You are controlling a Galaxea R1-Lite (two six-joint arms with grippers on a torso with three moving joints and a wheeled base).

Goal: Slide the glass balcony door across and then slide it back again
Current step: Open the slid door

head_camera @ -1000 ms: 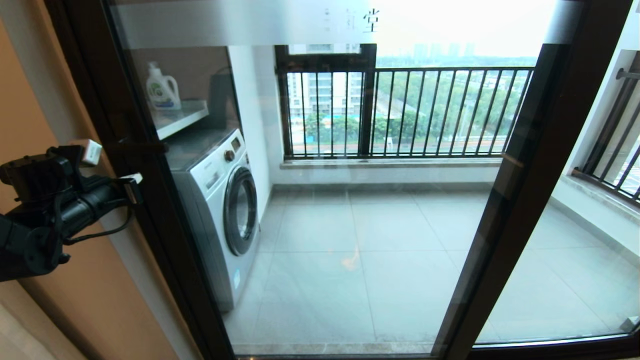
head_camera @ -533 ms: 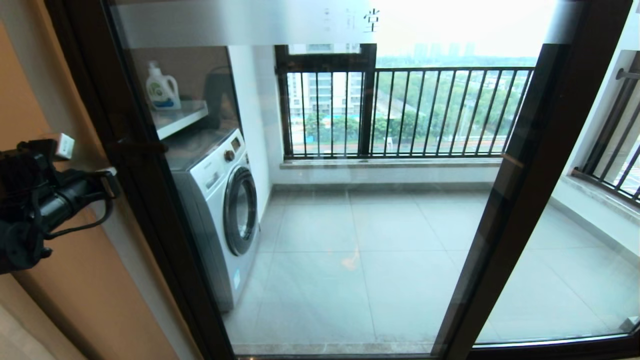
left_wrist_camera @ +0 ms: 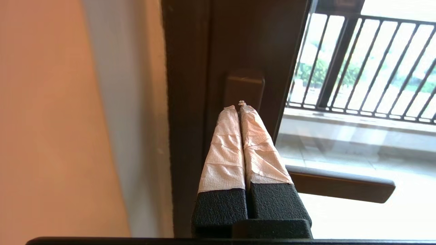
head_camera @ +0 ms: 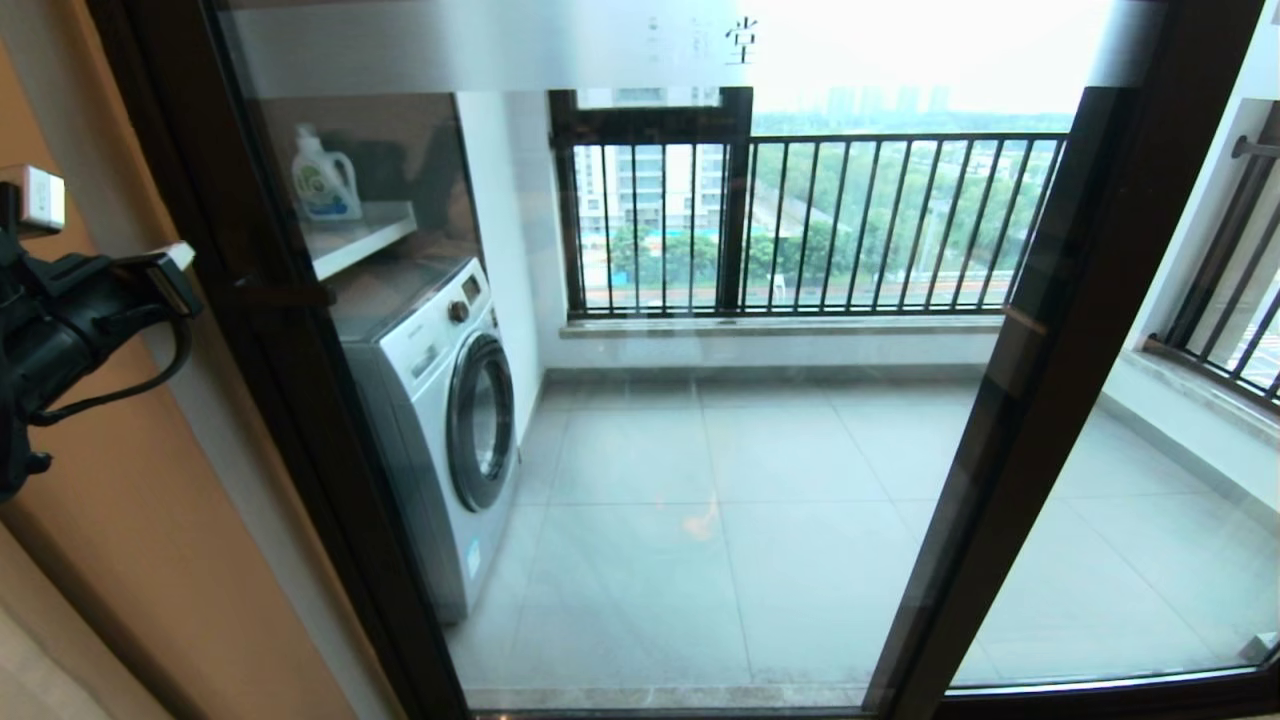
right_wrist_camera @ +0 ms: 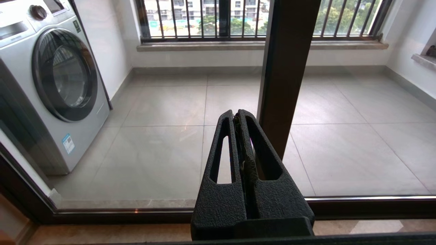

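The glass balcony door (head_camera: 750, 450) fills the head view, its dark brown left stile (head_camera: 250, 300) against the wall jamb and its frosted strip (head_camera: 500, 45) across the top. A dark bar handle (head_camera: 285, 293) sticks out from that stile. My left arm (head_camera: 70, 320) hangs at the far left, clear of the door. In the left wrist view my left gripper (left_wrist_camera: 238, 106) is shut and empty, its taped tips pointing at the handle's base plate (left_wrist_camera: 243, 85), with the bar (left_wrist_camera: 340, 185) beside it. My right gripper (right_wrist_camera: 235, 114) is shut and empty, low before the glass near the door's right stile (right_wrist_camera: 286, 68).
Behind the glass stand a washing machine (head_camera: 450, 400), a shelf with a detergent bottle (head_camera: 325, 175) and a black railing (head_camera: 820, 220). A second glass panel (head_camera: 1180, 450) lies to the right. An orange wall (head_camera: 150, 560) flanks the door on the left.
My left arm has risen to about the height of the door's handle. The door itself has not shifted.
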